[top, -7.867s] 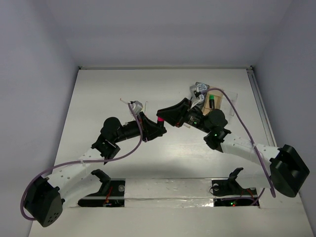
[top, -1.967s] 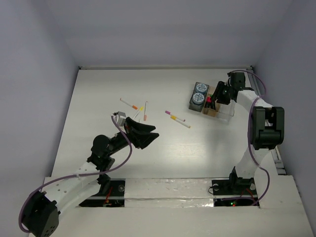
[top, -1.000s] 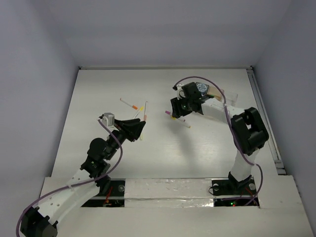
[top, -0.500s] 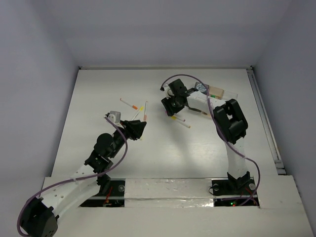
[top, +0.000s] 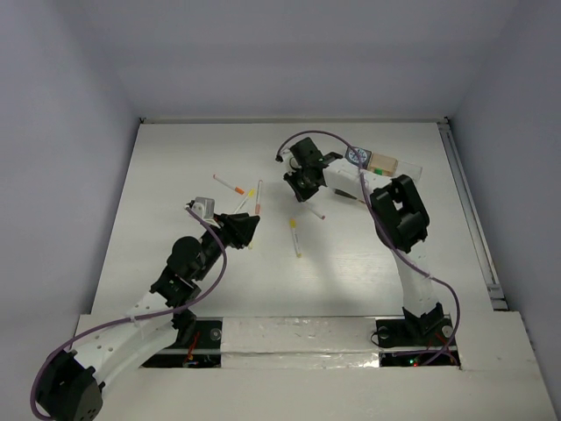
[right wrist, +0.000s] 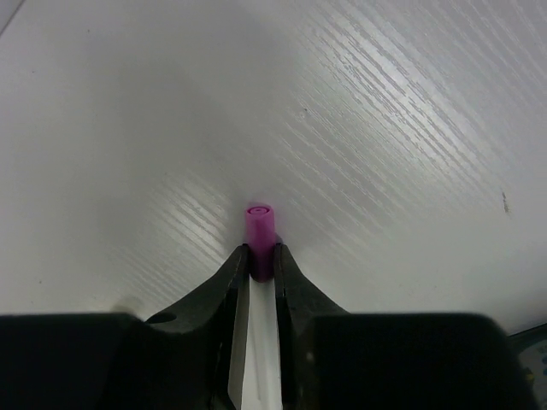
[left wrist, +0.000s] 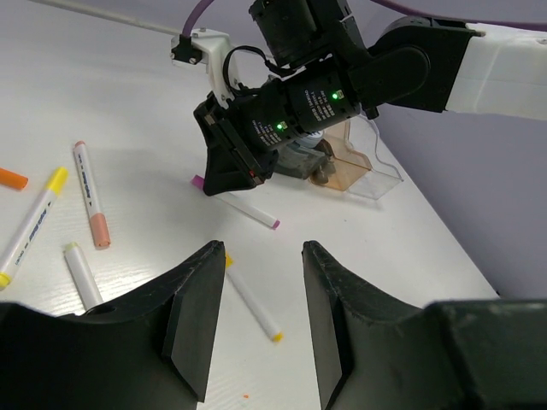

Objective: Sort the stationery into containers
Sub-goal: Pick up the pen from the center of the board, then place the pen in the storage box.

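Note:
My right gripper (top: 299,187) (right wrist: 261,259) is shut on the pink-purple end of a thin white pen (right wrist: 259,224) (left wrist: 248,208); the rest of that pen (top: 316,211) trails on the table. A yellow-ended pen (top: 295,237) (left wrist: 250,295) lies loose just past my left gripper (top: 246,231) (left wrist: 262,250), which hovers open with nothing between its fingers. Three more pens (top: 248,195) (left wrist: 90,205) lie to the left. The clear tray (top: 399,165) (left wrist: 363,168) stands at the back right, with a patterned canister (top: 356,155) beside it.
The right arm (top: 399,210) arches over the table's right half and its cable (top: 320,136) loops above the gripper. A short white pen piece (left wrist: 83,275) lies near my left finger. A rail (top: 465,202) runs along the right edge.
The right jaws have closed on the pink-purple pen end. The yellow-ended pen has slid toward the near side and turned. The left arm has moved left and down.

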You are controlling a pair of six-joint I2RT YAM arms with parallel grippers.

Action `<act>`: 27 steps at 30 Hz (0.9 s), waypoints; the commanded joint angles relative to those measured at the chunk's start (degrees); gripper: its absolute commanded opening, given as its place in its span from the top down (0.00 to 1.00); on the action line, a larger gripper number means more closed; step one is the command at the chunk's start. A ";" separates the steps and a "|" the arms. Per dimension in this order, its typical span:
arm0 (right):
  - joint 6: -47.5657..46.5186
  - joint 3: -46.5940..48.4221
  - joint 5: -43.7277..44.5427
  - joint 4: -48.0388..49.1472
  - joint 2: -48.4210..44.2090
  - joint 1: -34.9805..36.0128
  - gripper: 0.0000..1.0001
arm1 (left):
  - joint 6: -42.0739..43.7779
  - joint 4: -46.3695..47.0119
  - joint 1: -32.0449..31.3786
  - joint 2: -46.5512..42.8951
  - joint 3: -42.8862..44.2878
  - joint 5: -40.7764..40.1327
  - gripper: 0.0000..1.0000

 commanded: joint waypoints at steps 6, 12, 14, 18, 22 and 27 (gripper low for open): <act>-2.09 -0.41 2.50 7.23 -1.48 0.08 1.00 | 0.62 2.87 -0.35 -0.04 1.33 0.55 0.63; 2.65 -6.55 7.94 17.42 -14.02 -0.53 1.00 | 0.35 2.96 -0.35 -0.57 1.33 0.64 0.63; 6.15 -9.27 9.79 21.21 -18.17 -1.94 1.00 | 0.18 2.96 -0.35 -0.66 1.33 0.56 0.63; 14.51 -19.90 15.32 27.80 -29.24 -9.40 1.00 | -0.70 3.13 -0.35 -0.74 1.42 3.36 0.63; 22.86 -33.85 20.41 30.96 -39.79 -22.38 1.00 | -1.40 3.31 -0.35 -1.36 1.51 4.68 0.63; 27.27 -43.03 23.24 33.68 -47.81 -33.31 1.00 | -2.11 3.48 -0.35 -2.76 1.24 5.74 0.63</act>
